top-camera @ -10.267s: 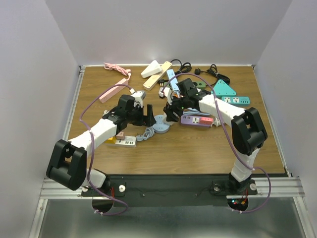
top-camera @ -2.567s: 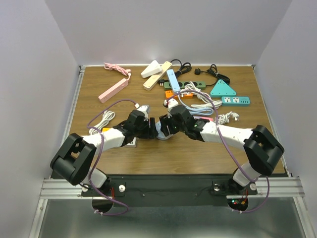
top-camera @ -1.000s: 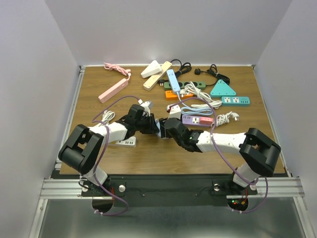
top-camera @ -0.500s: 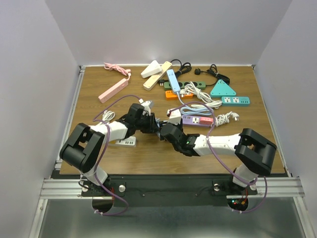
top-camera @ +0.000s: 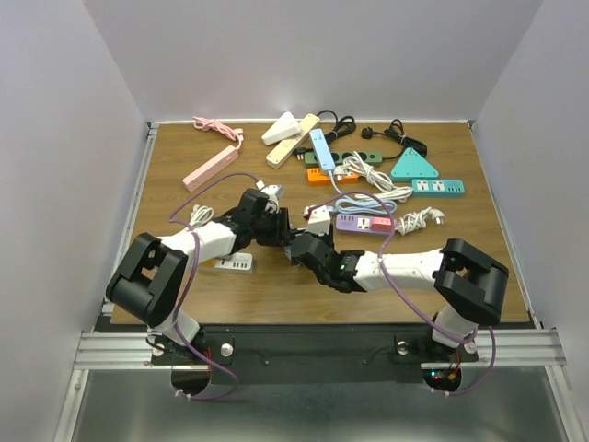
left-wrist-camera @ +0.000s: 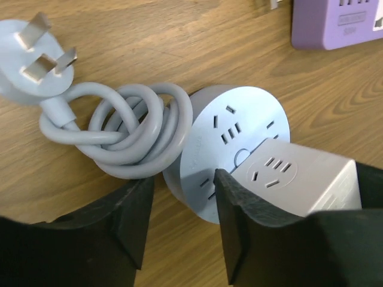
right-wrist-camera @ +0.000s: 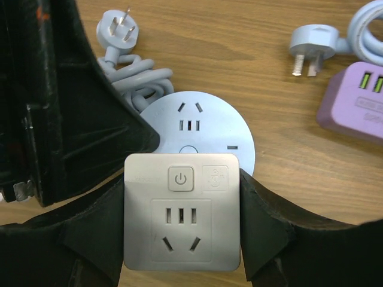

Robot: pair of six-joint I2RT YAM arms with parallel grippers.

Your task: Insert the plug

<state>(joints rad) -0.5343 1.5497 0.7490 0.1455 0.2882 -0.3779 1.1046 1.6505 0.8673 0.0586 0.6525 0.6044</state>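
Holding the white plug block (right-wrist-camera: pixel 181 179) against the round socket (right-wrist-camera: pixel 203 128)

The right gripper (right-wrist-camera: pixel 181 239) pinches the white plug block by its two sides, and the block covers the near half of the socket face. The left gripper (left-wrist-camera: pixel 182 197) has its jaws spread; the socket's rim, just beside the coiled grey cable (left-wrist-camera: pixel 128 128), lies in the gap between them.
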